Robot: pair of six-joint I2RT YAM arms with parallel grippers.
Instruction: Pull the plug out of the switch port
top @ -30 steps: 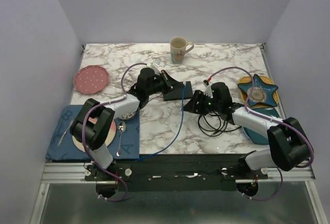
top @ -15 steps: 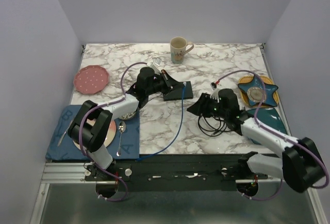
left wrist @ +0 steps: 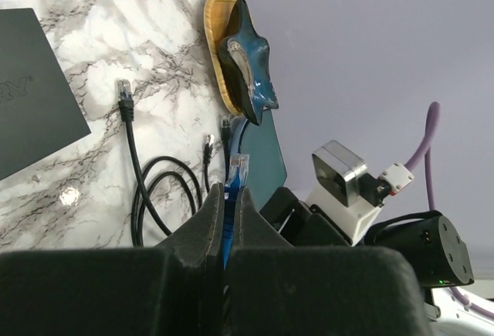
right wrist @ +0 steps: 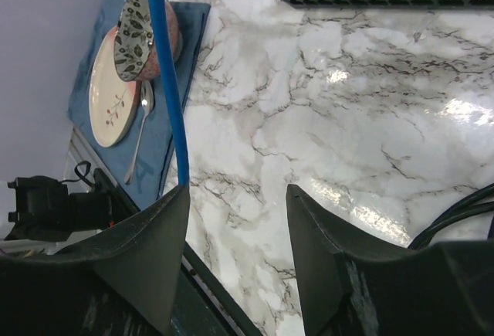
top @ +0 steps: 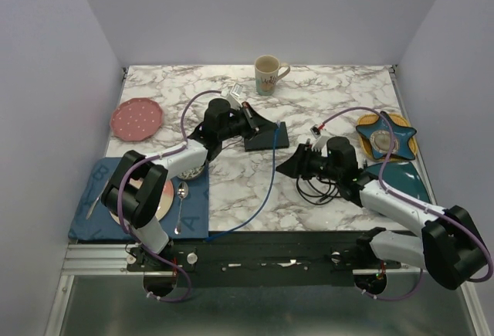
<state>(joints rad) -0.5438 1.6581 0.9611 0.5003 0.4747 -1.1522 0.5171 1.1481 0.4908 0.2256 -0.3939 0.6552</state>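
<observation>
Plug stays clamped in the left end effector; right end effector, fingers apart, has shifted nearer. One switch, one blue cable.

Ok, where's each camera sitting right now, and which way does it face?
Top external: above and behind the bases, looking down on the marble table; both arms show, left gripper at the switch, right gripper nearby.
Left wrist: on the left arm, facing the star dish on the table's right side; its own fingers shut on the blue plug.
Right wrist: on the right arm, facing the bowl at the left; its open fingers beside the blue cable.
Shared: all three show the switch.
</observation>
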